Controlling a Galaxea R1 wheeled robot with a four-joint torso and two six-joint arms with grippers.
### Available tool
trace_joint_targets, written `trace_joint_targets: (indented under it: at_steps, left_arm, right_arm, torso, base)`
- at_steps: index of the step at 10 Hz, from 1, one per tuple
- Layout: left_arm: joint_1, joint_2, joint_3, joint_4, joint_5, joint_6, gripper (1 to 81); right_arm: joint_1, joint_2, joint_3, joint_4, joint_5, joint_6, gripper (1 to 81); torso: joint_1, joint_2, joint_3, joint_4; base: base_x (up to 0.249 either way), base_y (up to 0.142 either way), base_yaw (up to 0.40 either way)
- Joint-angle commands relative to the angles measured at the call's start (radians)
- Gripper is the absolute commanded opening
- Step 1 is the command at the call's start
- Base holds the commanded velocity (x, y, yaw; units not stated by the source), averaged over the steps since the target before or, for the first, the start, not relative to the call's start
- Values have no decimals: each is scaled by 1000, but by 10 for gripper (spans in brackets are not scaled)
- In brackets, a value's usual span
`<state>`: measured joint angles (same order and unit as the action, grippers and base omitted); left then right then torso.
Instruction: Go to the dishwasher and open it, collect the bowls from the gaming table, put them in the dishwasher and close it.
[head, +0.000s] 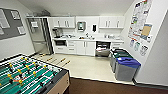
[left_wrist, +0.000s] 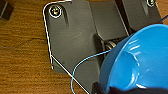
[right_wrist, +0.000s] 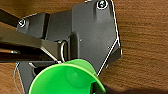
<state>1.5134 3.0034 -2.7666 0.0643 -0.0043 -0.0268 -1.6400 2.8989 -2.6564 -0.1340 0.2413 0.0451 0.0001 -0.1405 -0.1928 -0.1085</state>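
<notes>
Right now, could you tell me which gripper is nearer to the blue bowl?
Left. The blue bowl sits right at the left gripper, large in its wrist view. The right wrist view instead has a green bowl close up, over brown wood-look floor.

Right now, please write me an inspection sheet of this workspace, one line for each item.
Surface: wood-grain floor under both wrists; pale floor by the kitchen.
Job's things: dishwasher looks open; blue bowl at the left wrist; green bowl at the right wrist.
Clutter: foosball table; bins by the right wall.
Grippers: fingers cannot be judged.
Cables: thin blue cable beside the blue bowl.
Surroundings: white cabinets, posters, notice board.
</notes>
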Motion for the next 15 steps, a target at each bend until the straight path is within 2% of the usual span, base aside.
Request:
trace_joint_targets:
  at_steps: [1,9,15]
  left_arm:
    - [-40,-4,-2,8,55,2,10]
    - [-40,-3,-2,9,55,2,10]
    - [-40,-4,-4,9,55,2,10]
  right_arm:
    - [27,-16,0,-2,-48,-1,10]
    - [27,-16,0,-2,-48,-1,10]
    - [30,-16,0,-2,-48,-1,10]
  torso:
    - [0,0,0,0]
    - [0,0,0,0]
    - [0,0,0,0]
  base:
    - [169,-129,0]
    - [169,-128,0]
    - [169,-94,0]
